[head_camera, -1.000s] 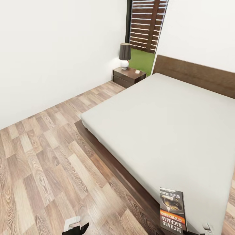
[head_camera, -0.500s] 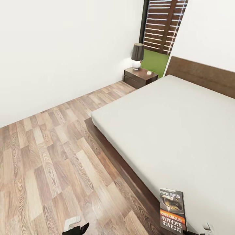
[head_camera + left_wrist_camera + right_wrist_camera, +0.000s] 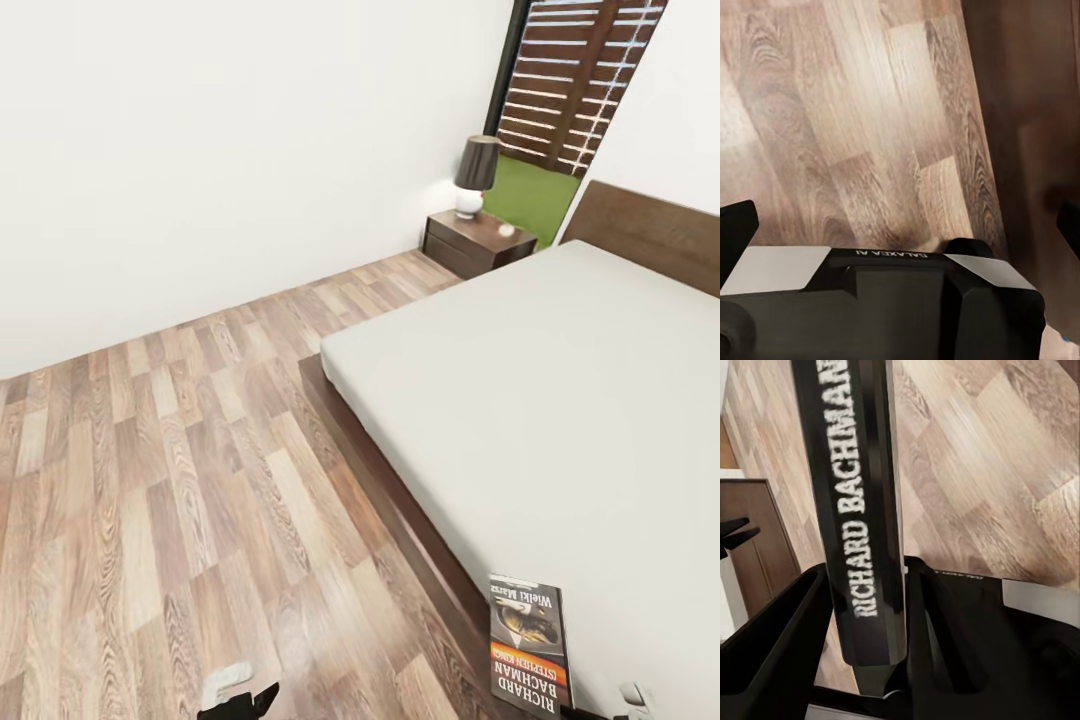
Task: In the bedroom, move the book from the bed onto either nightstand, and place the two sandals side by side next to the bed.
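While the robot faces along the bed (image 3: 560,400), the book (image 3: 530,645) stands upright at the bed's near edge, clamped spine-out in the right gripper (image 3: 881,607). It looks light and thin, stiff enough when pinched across the covers near the spine, though the glossy cover may slip. The nightstand (image 3: 478,243) sits well beyond, beside the headboard, with a lamp (image 3: 475,175) on it. The left gripper (image 3: 237,703) hangs over the floor by the bed frame; I cannot tell its opening.
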{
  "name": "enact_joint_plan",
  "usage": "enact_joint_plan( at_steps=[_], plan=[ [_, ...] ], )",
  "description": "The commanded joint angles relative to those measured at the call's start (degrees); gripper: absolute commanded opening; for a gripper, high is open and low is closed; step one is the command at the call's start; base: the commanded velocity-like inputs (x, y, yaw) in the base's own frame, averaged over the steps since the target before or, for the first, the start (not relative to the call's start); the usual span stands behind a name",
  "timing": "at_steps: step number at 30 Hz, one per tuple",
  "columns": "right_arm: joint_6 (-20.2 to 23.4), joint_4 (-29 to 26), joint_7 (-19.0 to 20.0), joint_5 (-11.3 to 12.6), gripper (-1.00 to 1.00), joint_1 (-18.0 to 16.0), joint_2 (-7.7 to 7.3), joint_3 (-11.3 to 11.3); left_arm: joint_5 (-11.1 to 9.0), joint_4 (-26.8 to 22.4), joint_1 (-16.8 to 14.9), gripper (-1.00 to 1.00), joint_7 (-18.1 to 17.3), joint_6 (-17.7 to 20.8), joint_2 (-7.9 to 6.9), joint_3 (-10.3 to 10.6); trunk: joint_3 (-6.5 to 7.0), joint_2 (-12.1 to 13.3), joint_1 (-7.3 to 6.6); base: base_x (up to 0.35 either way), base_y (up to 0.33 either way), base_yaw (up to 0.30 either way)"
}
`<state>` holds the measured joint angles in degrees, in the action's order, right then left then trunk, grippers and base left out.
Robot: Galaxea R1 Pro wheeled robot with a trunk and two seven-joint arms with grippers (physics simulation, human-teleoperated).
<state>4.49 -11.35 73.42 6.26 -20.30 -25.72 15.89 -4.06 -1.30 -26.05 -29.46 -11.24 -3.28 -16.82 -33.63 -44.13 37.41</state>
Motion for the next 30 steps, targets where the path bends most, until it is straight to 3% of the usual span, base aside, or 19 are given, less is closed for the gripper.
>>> enact_joint_plan(
  at_steps=[1, 30],
  plan=[
    [0.5, 0.0, 0.2, 0.6, -1.0, 0.0, -0.03, -0.2, -0.4, 0.1, -0.1, 1.0, -0.2, -0.1, 0.0, 0.1, -0.05, 0.0, 0.01, 0.0, 0.0, 0.287],
    [0.4, 0.0, 0.1, 0.6, -1.0, 0.0, -0.03, -0.2, -0.4, 0.1, -0.1, 1.0, -0.2, -0.1, 0.03, 0.1, -0.05, 0.0, 0.01, 0.0, 0.0, 0.287]
  ],
)
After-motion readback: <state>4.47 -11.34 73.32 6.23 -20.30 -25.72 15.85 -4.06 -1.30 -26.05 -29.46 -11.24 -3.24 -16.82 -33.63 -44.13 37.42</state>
